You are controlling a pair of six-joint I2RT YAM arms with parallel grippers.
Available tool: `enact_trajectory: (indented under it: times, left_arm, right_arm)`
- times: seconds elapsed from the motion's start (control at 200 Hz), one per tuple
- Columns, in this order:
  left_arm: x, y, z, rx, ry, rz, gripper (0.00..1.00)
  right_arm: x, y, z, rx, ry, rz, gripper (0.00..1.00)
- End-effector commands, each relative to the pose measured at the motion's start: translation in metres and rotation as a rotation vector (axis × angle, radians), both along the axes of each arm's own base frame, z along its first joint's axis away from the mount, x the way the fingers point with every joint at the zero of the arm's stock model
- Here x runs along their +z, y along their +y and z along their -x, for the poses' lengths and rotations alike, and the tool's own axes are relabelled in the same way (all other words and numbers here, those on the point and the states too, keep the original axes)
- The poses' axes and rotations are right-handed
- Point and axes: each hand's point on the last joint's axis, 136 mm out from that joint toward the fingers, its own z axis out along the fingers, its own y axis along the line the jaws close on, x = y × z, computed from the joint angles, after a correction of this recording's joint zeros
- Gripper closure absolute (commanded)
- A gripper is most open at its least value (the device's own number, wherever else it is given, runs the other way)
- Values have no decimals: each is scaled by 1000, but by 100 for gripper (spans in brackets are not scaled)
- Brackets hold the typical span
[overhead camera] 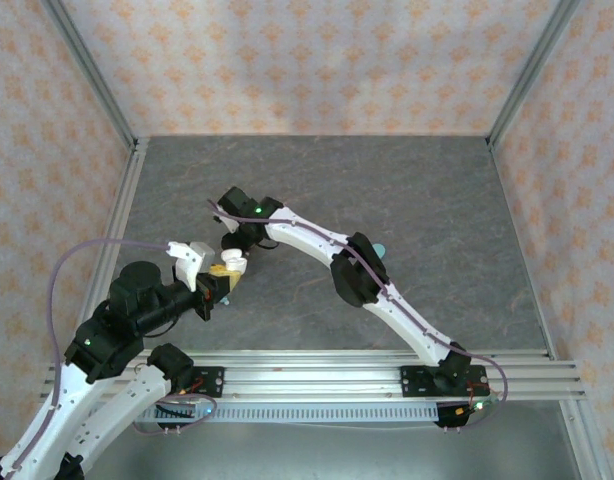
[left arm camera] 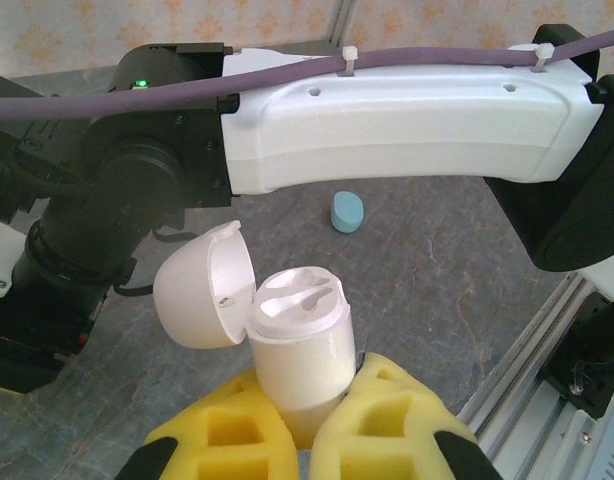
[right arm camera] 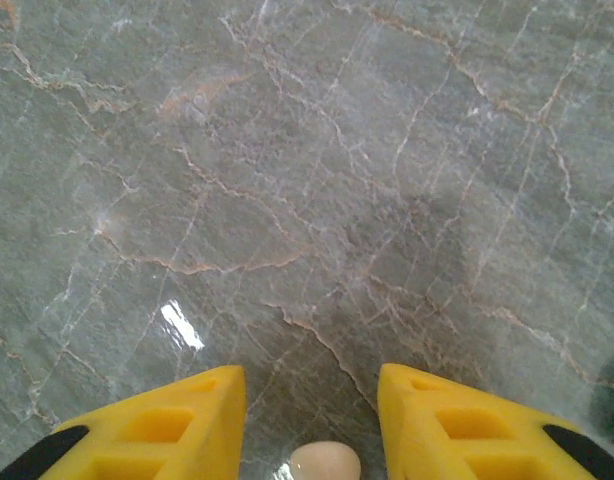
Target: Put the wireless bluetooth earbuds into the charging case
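- Between my left pads (left arm camera: 227,430) stands the case (left arm camera: 302,350). My left jaws are closed on its lower body and hold it near upright, with the lid (left arm camera: 202,290) swung open to one side.
- Its top has two shaped wells (left arm camera: 297,295). They are white on white, so I cannot tell for sure whether buds lie in them, though the raised forms suggest they do.
- My right jaws stand part open, pointing down and gripping nothing. A small pale round thing (right arm camera: 325,462) sits low between the right pads (right arm camera: 187,420) and touches neither. I cannot tell whether it is a bud.
- From overhead, my right jaws sit just beyond the case.
- I judge this the loading step, with my left side as holder and my right as placer.
- If a well is empty, the next move calls for a light pinch on a bud, its stem lined up with the well, then a straight drop.
- If both wells are full, the lid only needs pressing shut.
- A teal piece (left arm camera: 346,211) lies on the tabletop (right arm camera: 287,150) beyond the case, under my right arm (left arm camera: 407,120).
- The tabletop is grey, veined like stone, and glossy in spots.
- Papered walls (overhead camera: 307,60) with orange flowers and metal posts close it in, and a rail (overhead camera: 367,375) runs along the near edge.
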Motion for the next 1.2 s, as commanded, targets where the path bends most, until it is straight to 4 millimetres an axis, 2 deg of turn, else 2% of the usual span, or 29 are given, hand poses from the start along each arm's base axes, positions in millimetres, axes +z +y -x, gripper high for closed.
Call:
enact_trajectory:
  times: [0.0, 0.155, 0.29, 0.59, 0.821, 1.036, 1.196]
  left_arm:
    - [5, -3, -1, -10, -17, 23, 100]
    - [6, -4, -2, -9, -16, 29, 100]
    - [7, -5, -3, -12, -18, 32, 100]
    - [6, -7, -5, -16, -10, 30, 100]
    - [5, -8, -7, -15, -7, 29, 100]
    - [4, -7, -7, -15, -8, 29, 100]
    - [7, -13, -8, -41, -38, 52, 100]
  right_arm:
    - [-2, -22, 15, -36, 65, 97, 60]
    - [2, -29, 17, -72, 59, 134, 60]
    - [2, -35, 12, -116, 31, 164, 65]
    - [0, -39, 13, -127, 33, 185, 70]
    - [-3, -50, 14, -139, 31, 236, 73]
    - [8, -61, 14, -170, 17, 271, 76]
    - [22, -83, 7, -259, 26, 287, 78]
